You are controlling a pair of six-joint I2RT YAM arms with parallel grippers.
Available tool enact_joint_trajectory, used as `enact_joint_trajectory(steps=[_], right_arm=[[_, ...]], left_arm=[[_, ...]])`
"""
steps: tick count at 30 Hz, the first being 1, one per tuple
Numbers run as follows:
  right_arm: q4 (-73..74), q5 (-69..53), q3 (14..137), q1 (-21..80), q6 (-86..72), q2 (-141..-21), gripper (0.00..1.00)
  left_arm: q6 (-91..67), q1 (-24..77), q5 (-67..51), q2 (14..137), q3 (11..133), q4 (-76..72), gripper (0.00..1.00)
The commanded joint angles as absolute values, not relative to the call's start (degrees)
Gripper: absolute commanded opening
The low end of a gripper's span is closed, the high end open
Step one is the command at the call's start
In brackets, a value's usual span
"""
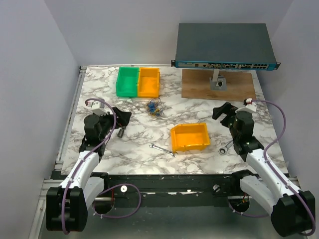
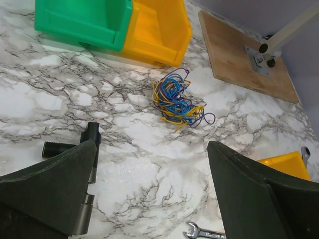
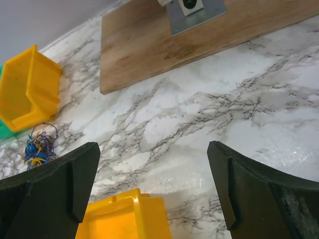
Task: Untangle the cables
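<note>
- Left end effector is spread wide with nothing between its jaws. From its own camera bare marble and the end of a wrench show in the gap.
- Right end effector is the same: jaws wide apart and empty, hovering over the open surface in its wrist view.
- The cables lie in one knotted clump on the surface, just at 6 o'clock of the paired green bin and yellow bin.
- In the top view the clump sits at about 2 o'clock from the left end effector and 9 o'clock from the right one, apart from both.
- My read is that this is the approach stage. Neither end effector touches the clump, and no strand looks separated.
- The next move calls for the left end effector to run right, to where the cables lie. It should pinch one outer loop rather than the mass.
- The right end effector likely has to swing across and take a second strand to pull against.
- Blue and yellow-orange strands read clearly, and some loops look purplish. A black wire I cannot pick out.
- Individual strands cannot be traced through the knot.
- In the right wrist view the cables sit at the far 9 o'clock edge, partly behind a finger.
- A wrench is cut off at the 6 o'clock edge of the left wrist view.
</note>
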State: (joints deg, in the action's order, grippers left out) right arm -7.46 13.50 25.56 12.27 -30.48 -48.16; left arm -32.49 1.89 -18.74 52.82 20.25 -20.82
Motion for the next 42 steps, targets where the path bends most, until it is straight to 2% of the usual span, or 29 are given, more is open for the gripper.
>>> enact_joint_trajectory(steps=[1,6,9,13,20,23,26,32,35,39,42], right_arm=[[1.93,13.88,30.07,12.30,-30.46,-50.85,1.00],[4.51,8.56,30.83,12.30,-29.52,-52.65,1.00],[5.43,3.83,31.10,12.37,-28.08,-55.11,1.00],[5.28,-5.37,32.24,12.55,-25.47,-60.05,0.94],[5.83,-4.79,34.17,14.85,-25.05,-66.60,0.96],[6.84,-5.00,35.73,15.78,-24.39,-70.11,0.87],[8.39,-4.21,36.77,16.22,-24.45,-71.89,0.84],[13.07,-1.43,37.28,16.27,-24.63,-70.53,0.82],[13.93,-4.95,36.51,16.26,-25.06,-67.92,0.81],[15.03,-8.78,36.21,16.26,-25.40,-64.05,0.87],[15.78,-12.43,36.16,16.25,-25.91,-61.84,0.87]], left_arm=[[-34.71,1.58,-17.84,49.05,18.93,-22.32,0.99],[-42.99,0.53,-10.34,40.94,14.93,-19.49,0.99],[-43.70,0.57,-16.22,38.25,10.09,-31.19,0.99],[-39.19,6.10,-16.04,40.70,12.83,-30.80,0.99],[-34.64,13.69,-13.43,45.54,16.66,-28.89,0.99],[-34.38,14.45,-14.92,48.69,18.22,-28.67,0.99],[-34.19,14.81,-15.87,51.04,19.45,-28.29,0.99],[-33.26,15.55,-16.14,56.90,23.10,-25.06,0.98],[-33.07,15.73,-16.26,59.65,24.86,-23.83,0.98],[-32.20,16.17,-15.65,63.71,27.97,-20.34,0.98],[-31.73,16.28,-16.77,67.54,30.51,-18.26,0.98]])
